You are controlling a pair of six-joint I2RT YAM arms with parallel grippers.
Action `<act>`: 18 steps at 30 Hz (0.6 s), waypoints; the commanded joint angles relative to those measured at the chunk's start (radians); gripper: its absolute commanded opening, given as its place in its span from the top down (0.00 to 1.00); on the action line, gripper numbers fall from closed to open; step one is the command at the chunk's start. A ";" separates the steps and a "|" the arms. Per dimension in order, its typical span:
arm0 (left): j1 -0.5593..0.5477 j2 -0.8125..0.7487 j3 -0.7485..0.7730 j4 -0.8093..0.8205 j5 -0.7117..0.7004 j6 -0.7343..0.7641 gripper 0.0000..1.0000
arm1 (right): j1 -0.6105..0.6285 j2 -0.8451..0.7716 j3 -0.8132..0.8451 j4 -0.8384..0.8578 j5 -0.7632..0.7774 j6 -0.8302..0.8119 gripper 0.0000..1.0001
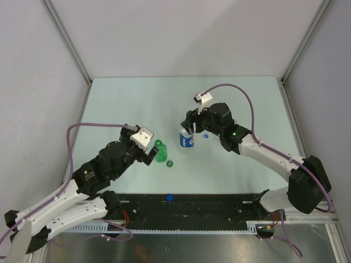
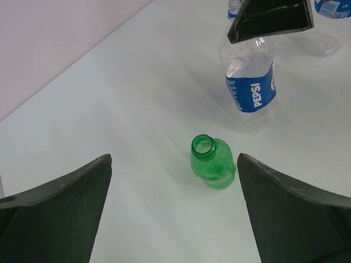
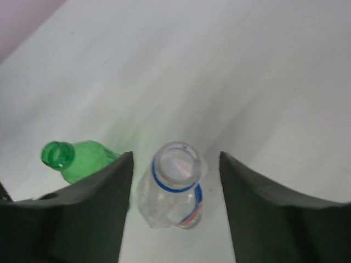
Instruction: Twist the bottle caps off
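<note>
Top camera: fixed high above the near edge of the tabletop (image 1: 164,104), looking steeply down. From well off, we see the whole surface out to its far edge.

Left wrist camera: close and tilted down, facing the far right corner. The green bottle (image 2: 213,163) sits at centre, with the clear bottle (image 2: 250,82) beyond it.

Right wrist camera: the closest of the three, looking almost straight down on the clear bottle's mouth, with the green bottle at its left.

We find both bottles in all three views.
</note>
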 commanded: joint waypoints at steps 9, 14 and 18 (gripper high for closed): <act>-0.003 -0.023 0.022 0.005 -0.066 0.001 0.01 | -0.006 -0.145 0.007 0.025 -0.065 0.068 0.01; -0.003 -0.017 0.025 0.004 -0.064 0.001 0.01 | -0.035 -0.197 0.007 0.048 -0.130 0.120 0.01; -0.001 -0.011 0.027 0.002 -0.061 -0.001 0.01 | -0.052 -0.214 0.007 0.053 -0.154 0.139 0.01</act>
